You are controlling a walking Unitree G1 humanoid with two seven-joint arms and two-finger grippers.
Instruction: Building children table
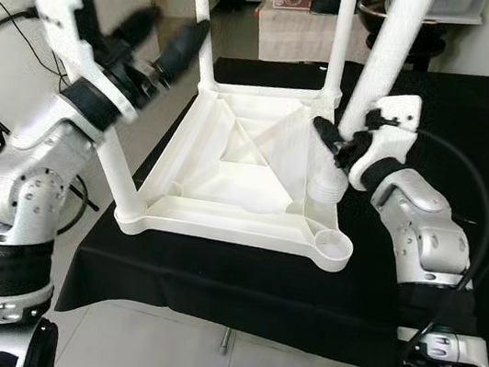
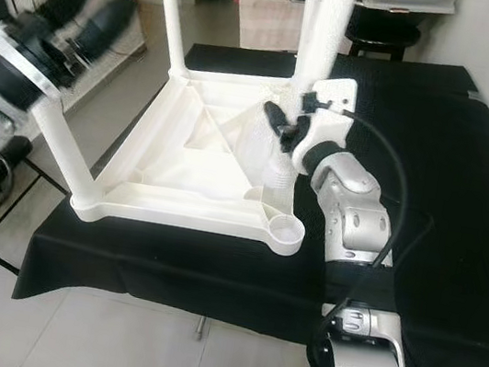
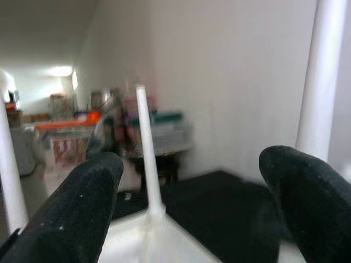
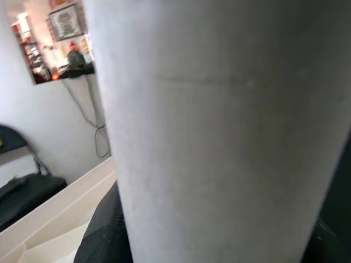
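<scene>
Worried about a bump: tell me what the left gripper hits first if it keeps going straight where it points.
Probably the thin white table leg standing between the open jaws of the left gripper. Depth is unclear, so it may slide past toward the black tabletop beyond.

White table (image 1: 248, 161), all plain plastic, sat on a black cloth (image 1: 471, 164). Silver arms carried black fingers (image 3: 88, 208). The floor (image 1: 197, 362) was pale grey tile.
</scene>
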